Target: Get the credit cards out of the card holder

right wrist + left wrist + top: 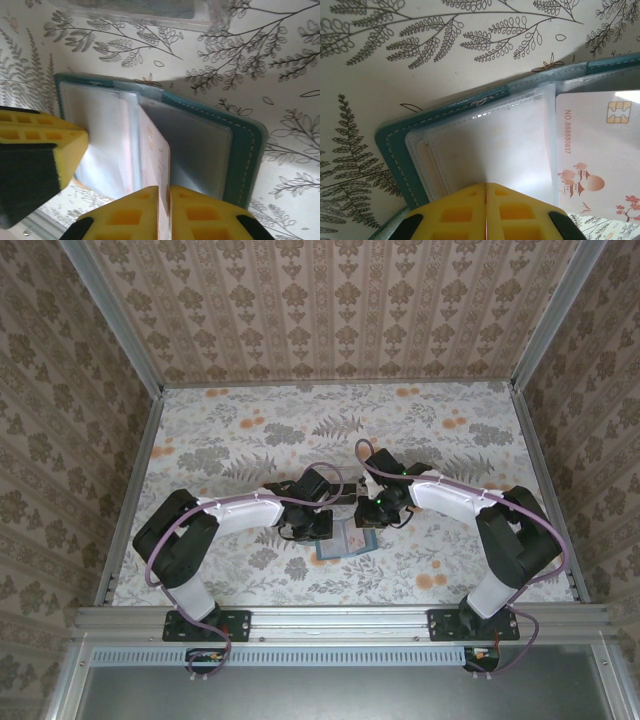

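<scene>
The stitched teal wallet lies open on the leaf-printed table, its glossy clear pockets fanned up. The right gripper has its ribbed yellow fingers slightly open around the edge of a thin pale card standing among the pockets. The left gripper, fingers together, bears on a clear pocket beside it, perhaps pinching it.

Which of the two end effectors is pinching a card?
Neither just now: the pale credit card stands edge-on between the right one's parted fingers. The left end effector rests closed on the card holder's clear sleeves, cardless.
</scene>
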You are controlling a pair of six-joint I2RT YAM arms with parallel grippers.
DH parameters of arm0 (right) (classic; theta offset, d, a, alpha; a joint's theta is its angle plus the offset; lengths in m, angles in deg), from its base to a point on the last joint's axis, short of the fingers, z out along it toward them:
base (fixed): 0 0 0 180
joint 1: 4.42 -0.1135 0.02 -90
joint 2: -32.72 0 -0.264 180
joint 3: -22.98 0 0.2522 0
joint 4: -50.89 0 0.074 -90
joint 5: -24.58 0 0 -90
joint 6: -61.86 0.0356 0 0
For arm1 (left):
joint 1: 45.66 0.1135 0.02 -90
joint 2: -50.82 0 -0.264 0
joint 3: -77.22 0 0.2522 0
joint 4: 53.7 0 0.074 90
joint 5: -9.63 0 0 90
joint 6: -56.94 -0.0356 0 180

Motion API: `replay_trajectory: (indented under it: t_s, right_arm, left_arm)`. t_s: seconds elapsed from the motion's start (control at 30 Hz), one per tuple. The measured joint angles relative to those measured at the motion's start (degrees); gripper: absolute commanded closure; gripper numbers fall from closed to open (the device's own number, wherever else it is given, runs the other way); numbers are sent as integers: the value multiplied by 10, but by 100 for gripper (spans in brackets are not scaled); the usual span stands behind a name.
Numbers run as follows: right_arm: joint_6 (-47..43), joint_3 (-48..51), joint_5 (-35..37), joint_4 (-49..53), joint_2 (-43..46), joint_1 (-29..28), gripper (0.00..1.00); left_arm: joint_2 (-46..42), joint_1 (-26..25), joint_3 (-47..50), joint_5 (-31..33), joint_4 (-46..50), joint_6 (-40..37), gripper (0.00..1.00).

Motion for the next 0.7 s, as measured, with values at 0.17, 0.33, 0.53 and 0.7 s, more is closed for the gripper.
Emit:
replay_trajectory:
  t_s: [0.17,0.33,0.53,0.7]
  right_arm:
    - [9,2,-17,-21,-3,-6,82]
    - [17,4,-24,-26,-7,-11,88]
    - [18,4,-9,-20,-8,-14,96]
    - [22,10,13,-11,-6,-15,97]
  left_arm:
    - [0,0,0,0,0,0,91]
    - [0,0,0,0,0,0,90]
    - [-6,0,0,7,9,-2,85]
    - [-24,1,0,23,31,-4,81]
